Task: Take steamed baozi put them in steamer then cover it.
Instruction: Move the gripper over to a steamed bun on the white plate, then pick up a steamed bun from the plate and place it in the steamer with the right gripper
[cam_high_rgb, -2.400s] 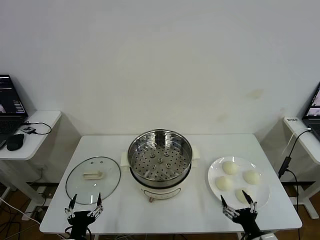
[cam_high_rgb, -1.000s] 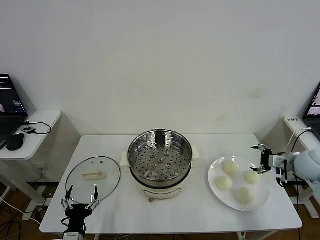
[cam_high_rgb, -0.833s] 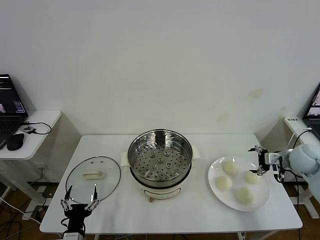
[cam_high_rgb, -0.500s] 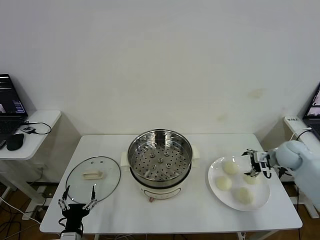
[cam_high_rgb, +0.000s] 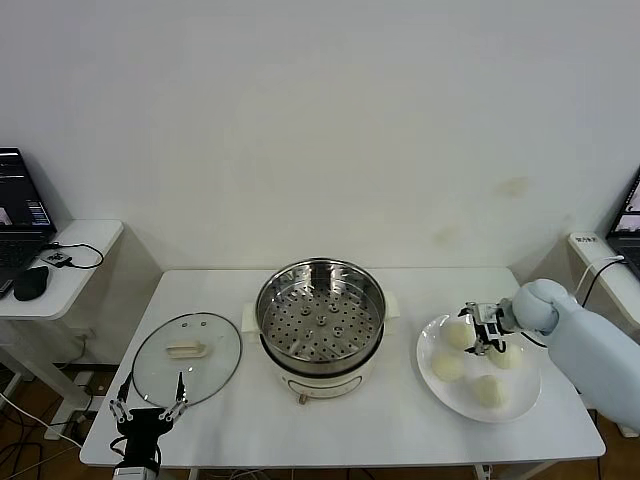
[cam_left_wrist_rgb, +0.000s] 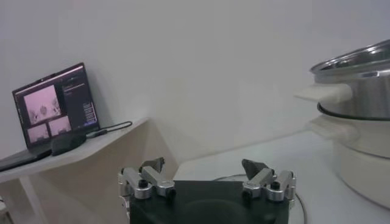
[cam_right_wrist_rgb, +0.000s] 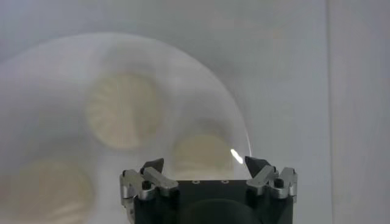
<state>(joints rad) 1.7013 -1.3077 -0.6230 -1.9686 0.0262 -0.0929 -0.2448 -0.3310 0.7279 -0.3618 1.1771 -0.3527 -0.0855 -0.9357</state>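
The steel steamer (cam_high_rgb: 320, 320) stands mid-table with its perforated tray bare. Several cream baozi lie on a white plate (cam_high_rgb: 524, 385) to its right: one at the back left (cam_high_rgb: 459, 335), one at the back right (cam_high_rgb: 505, 355), two nearer the front (cam_high_rgb: 447, 367) (cam_high_rgb: 489, 390). My right gripper (cam_high_rgb: 480, 329) hovers open over the plate between the two back buns. In the right wrist view, one baozi (cam_right_wrist_rgb: 204, 152) lies just beyond the open gripper (cam_right_wrist_rgb: 205, 164), untouched. The glass cover (cam_high_rgb: 187, 358) rests flat left of the steamer. My left gripper (cam_high_rgb: 148, 411) waits open at the front edge.
Side desks with laptops flank the table; one laptop (cam_left_wrist_rgb: 52, 106) shows in the left wrist view, as does the steamer wall (cam_left_wrist_rgb: 359, 122). A cable hangs at the far right (cam_high_rgb: 575, 325). Bare tabletop lies in front of the steamer.
My right arm has swung in from the right and reached leftward over the plate, jaws still wide. The left gripper has drifted slightly leftward at the table's front edge.
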